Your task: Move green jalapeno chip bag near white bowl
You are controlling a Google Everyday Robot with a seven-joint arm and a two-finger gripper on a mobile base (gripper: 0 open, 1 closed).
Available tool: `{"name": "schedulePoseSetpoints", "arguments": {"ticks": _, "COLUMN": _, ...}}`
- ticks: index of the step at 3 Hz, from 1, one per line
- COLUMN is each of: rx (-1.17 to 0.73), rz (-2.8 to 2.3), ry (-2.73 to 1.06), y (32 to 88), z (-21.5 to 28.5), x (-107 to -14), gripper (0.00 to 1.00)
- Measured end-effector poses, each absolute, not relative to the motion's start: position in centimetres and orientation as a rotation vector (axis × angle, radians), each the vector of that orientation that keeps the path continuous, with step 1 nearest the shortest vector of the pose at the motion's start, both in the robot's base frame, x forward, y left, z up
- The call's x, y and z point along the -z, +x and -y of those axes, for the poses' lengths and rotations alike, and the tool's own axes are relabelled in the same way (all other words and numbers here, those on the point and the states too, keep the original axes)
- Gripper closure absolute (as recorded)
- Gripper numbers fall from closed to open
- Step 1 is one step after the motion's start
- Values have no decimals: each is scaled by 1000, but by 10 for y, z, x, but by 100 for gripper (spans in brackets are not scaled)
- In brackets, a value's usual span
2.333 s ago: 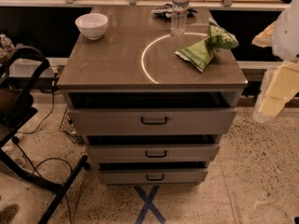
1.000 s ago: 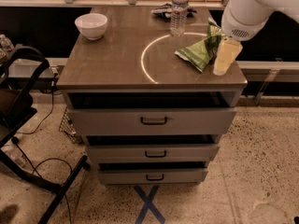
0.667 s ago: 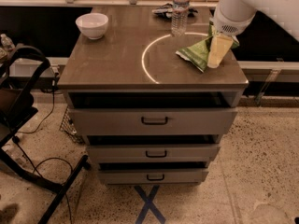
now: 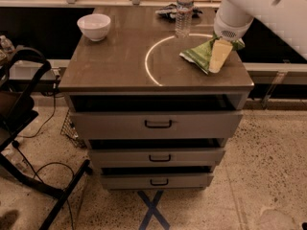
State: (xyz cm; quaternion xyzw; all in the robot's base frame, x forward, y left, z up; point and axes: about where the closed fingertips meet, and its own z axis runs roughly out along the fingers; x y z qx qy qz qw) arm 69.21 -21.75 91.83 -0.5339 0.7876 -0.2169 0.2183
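The green jalapeno chip bag (image 4: 200,55) lies crumpled at the right side of the brown cabinet top (image 4: 120,56). The white bowl (image 4: 94,27) sits at the far left corner of the same top, well apart from the bag. My gripper (image 4: 218,56) comes down from the upper right on the white arm (image 4: 259,8) and sits right over the bag's right part, covering it. One pale finger (image 4: 219,54) shows in front of the bag.
A clear water bottle (image 4: 183,11) stands at the back middle, just left of my arm. A dark crumpled wrapper (image 4: 168,11) lies behind it. A white arc (image 4: 151,56) is marked on the top. A black chair (image 4: 24,104) stands at the left.
My arm has swung in from the right edge and moved left and down onto the chip bag. The bag, bowl and bottle have stayed in place.
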Motion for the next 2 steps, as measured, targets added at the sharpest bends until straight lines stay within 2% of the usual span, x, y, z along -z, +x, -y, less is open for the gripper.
{"name": "schedulePoseSetpoints", "arguments": {"ticks": 1, "rx": 554, "rz": -2265, "ry": -1433, "y": 720, "z": 226, "x": -891, "gripper": 0}}
{"name": "schedulePoseSetpoints", "arguments": {"ticks": 2, "rx": 509, "rz": -2309, "ry": -1399, "y": 742, "z": 226, "x": -872, "gripper": 15}}
